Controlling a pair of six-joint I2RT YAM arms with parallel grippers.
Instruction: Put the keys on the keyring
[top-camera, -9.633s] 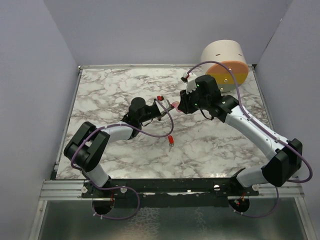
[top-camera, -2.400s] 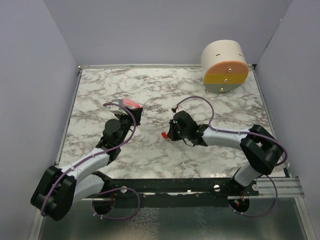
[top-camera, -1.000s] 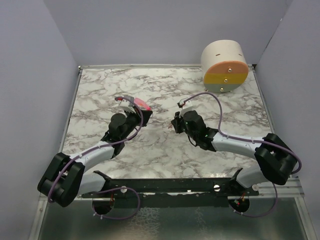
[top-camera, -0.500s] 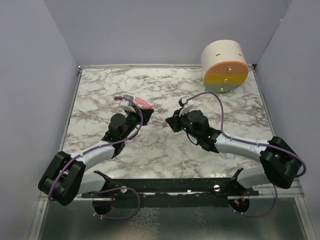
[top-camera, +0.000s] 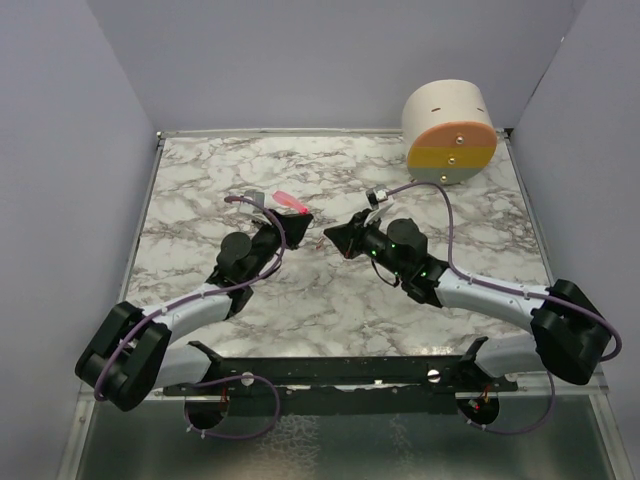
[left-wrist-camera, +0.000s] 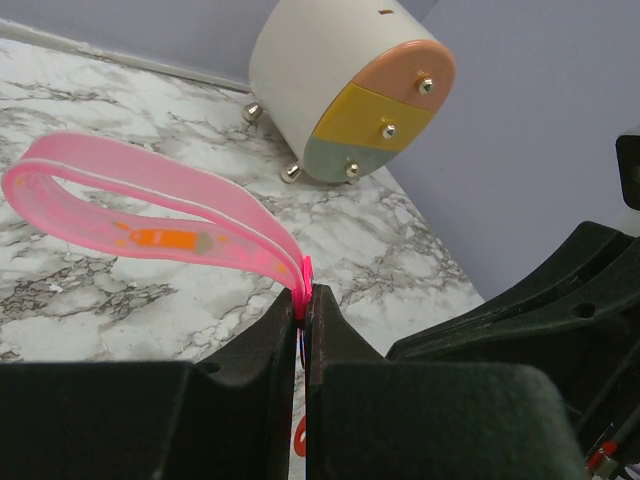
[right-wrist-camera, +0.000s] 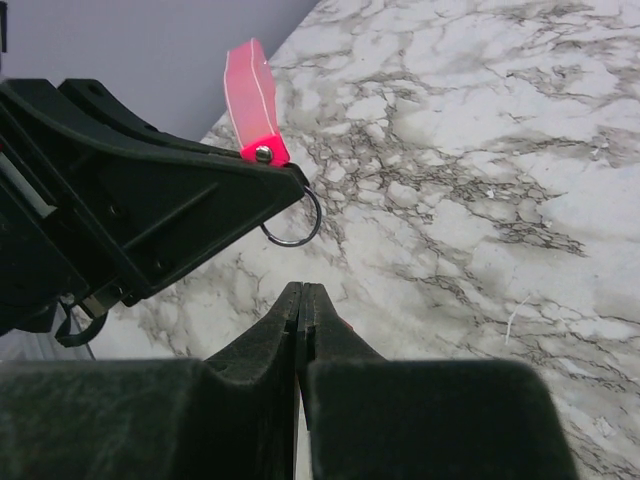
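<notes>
Left hand (left-wrist-camera: 303, 305) pinches the keyring (left-wrist-camera: 160, 238) by its pink strap.

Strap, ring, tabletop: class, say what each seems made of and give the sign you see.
Strap: translucent glossy pink, probably soft plastic or silicone; it bends into a loop. Ring: thin dark wire, likely metal, faintly gleaming. Tabletop: white with grey veins, marble look; real stone or printed sheet, cannot tell.
</notes>
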